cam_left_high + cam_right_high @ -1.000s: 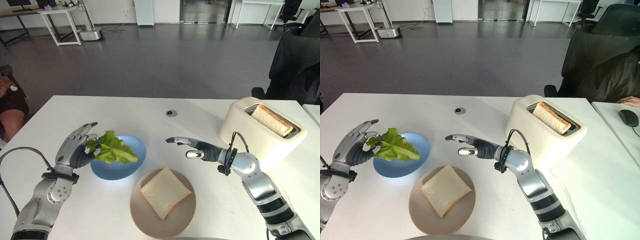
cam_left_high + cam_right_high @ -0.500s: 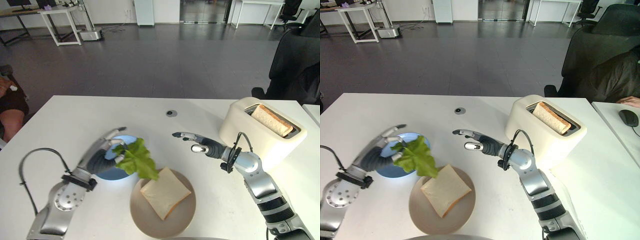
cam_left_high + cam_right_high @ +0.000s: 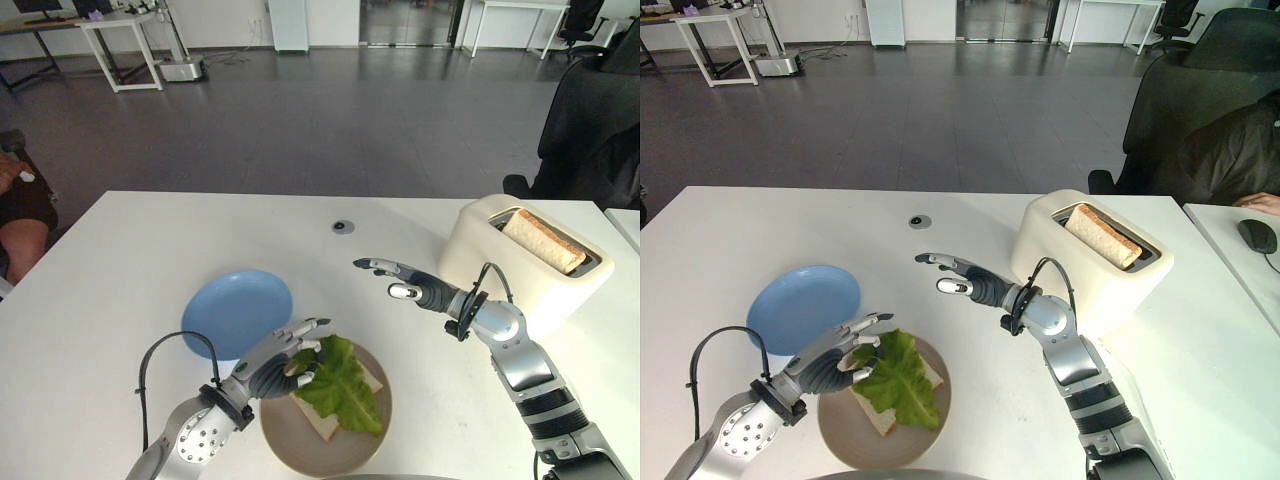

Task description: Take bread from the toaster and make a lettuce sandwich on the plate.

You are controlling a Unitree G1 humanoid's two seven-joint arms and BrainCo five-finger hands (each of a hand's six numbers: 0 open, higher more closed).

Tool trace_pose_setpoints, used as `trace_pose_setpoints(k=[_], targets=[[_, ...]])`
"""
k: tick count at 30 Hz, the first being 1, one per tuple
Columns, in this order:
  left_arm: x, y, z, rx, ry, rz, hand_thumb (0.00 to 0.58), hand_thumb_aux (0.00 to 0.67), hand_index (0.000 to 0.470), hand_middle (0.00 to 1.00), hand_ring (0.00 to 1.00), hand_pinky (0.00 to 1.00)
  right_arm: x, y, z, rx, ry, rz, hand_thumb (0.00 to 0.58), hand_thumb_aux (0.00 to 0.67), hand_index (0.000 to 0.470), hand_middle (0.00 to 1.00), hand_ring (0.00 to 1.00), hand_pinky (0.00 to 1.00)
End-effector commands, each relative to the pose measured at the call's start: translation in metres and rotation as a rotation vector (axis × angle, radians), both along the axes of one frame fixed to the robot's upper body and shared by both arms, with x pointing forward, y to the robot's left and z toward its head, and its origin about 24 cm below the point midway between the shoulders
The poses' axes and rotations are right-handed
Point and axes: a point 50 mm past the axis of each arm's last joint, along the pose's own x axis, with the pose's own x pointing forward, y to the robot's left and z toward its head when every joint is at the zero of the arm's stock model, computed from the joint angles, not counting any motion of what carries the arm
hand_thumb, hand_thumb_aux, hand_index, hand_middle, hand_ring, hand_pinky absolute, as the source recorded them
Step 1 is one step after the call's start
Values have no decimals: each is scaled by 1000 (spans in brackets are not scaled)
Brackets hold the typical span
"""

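A green lettuce leaf (image 3: pixel 340 385) lies over the bread slice (image 3: pixel 322 426) on the brown plate (image 3: pixel 300 448) near the table's front edge. My left hand (image 3: pixel 272 366) is at the leaf's left edge with its fingers curled on it. The blue plate (image 3: pixel 237 312) to the left is bare. The cream toaster (image 3: pixel 530 275) stands at the right with a second bread slice (image 3: pixel 545 240) sticking out of its slot. My right hand (image 3: pixel 402 284) hovers above the table just left of the toaster, fingers stretched out and holding nothing.
A small round metal cap (image 3: pixel 343 227) sits in the table top at the back centre. A dark computer mouse (image 3: pixel 1257 235) lies on a neighbouring table at the far right. The white table (image 3: pixel 130 250) has bare room at the left and back.
My left hand has carried the lettuce from the blue plate rightward and down onto the bread on the brown plate. My right hand has drifted slightly right, toward the toaster.
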Motion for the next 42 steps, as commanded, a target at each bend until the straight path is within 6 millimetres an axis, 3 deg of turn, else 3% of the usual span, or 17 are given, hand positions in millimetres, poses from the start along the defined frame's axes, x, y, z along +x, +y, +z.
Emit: trace_pose_setpoints(k=[1,2,3,10,15,18,21,23,28,33,34,35,37,39,42], targets=[[-3,2,-11,73,23,10,460,365,256,0,0,0,1,0,2,-18,-18,3,0,0,0,0,0,0],[-3,3,-10,82,22,13,230,150,105,0,0,0,0,0,2,-19,-19,3,0,0,0,0,0,0],[-3,5,-10,91,18,18,0,0,0,0,0,0,0,-1,2,-21,-20,3,0,0,0,0,0,0],[1,23,7,105,-43,61,0,0,0,0,0,0,-2,-2,2,-35,-36,4,0,0,0,0,0,0],[1,19,17,60,-73,58,0,0,0,0,0,0,-5,-14,14,-70,-159,-44,0,0,0,0,0,0],[-2,11,21,-24,-84,52,0,0,0,0,0,0,-5,-41,43,-130,-386,-182,0,0,0,0,0,0],[-5,1,25,-170,-82,45,0,0,0,0,0,0,-11,-95,91,-274,-666,-431,0,0,0,0,0,0],[-7,-2,26,-237,-75,45,0,0,0,0,0,0,-14,-129,101,-383,-704,-568,0,0,0,0,0,0],[-7,-5,28,-339,-78,56,0,0,0,0,0,0,-14,-192,74,-520,-542,-766,0,0,0,0,0,0],[-6,-2,32,-389,-89,72,0,0,0,0,0,0,-13,-210,55,-531,-434,-810,0,0,0,0,0,0],[-6,-2,32,-391,-89,73,0,0,0,0,0,0,-12,-210,51,-527,-405,-800,120,74,52,0,0,0],[-6,-2,31,-390,-90,72,0,0,0,0,0,0,-12,-209,46,-524,-376,-793,436,336,236,0,0,0],[-6,-2,31,-388,-92,71,0,0,0,0,0,0,-12,-209,41,-522,-337,-786,527,468,328,0,0,0],[-6,-2,31,-385,-93,72,0,0,0,0,0,0,-11,-207,39,-500,-317,-777,580,670,470,0,0,0],[-6,-1,31,-374,-97,74,0,0,0,0,0,0,-8,-200,41,-451,-310,-752,580,670,470,0,0,0]])
